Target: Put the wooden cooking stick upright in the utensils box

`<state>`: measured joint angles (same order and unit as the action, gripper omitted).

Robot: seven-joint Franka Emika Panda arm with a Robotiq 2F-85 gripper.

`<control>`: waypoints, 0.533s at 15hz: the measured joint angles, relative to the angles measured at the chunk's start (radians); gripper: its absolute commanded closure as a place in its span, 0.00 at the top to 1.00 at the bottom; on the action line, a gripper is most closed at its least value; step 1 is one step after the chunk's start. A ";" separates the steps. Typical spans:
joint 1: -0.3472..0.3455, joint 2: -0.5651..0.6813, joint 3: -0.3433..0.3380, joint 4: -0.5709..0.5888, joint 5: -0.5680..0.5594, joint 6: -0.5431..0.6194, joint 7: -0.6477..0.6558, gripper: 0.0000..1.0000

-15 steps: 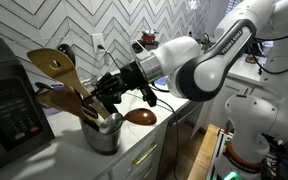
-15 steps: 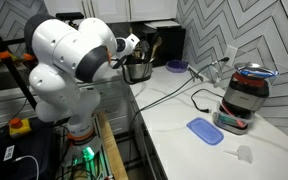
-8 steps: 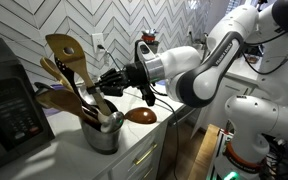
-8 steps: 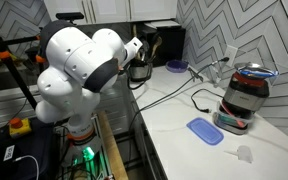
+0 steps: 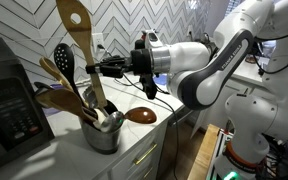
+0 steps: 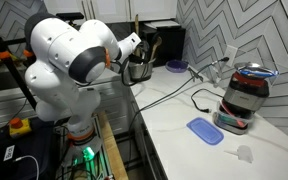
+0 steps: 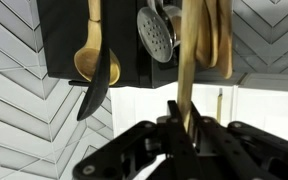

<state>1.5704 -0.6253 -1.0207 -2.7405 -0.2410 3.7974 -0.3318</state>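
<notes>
gripper point(image 5: 91, 68): jaws clamped on the stick's handle, about midway up
wooden cooking stick point(image 5: 74, 22): nearly upright, paddle head on top, bottom end apparently inside the box
utensils box point(image 5: 102, 138): left, crammed with other spoons point(image 5: 62, 60)
left: release, back away

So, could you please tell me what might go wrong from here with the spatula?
The short shiny silver metal canister is crowded with tall utensils; levering the long pale-wood spatula, gripped by the fingers, might tip it. Once released, the spatula may slump sideways onto the black perforated plastic spoon.
</notes>
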 measured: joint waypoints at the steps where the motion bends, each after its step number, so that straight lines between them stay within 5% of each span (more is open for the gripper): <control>1: -0.017 0.019 0.013 -0.001 -0.007 0.009 0.044 0.03; 8: -0.308 0.279 0.226 -0.001 0.171 0.012 0.290 0.03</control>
<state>1.2623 -0.3460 -0.7950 -2.7420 -0.0697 3.8095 -0.0420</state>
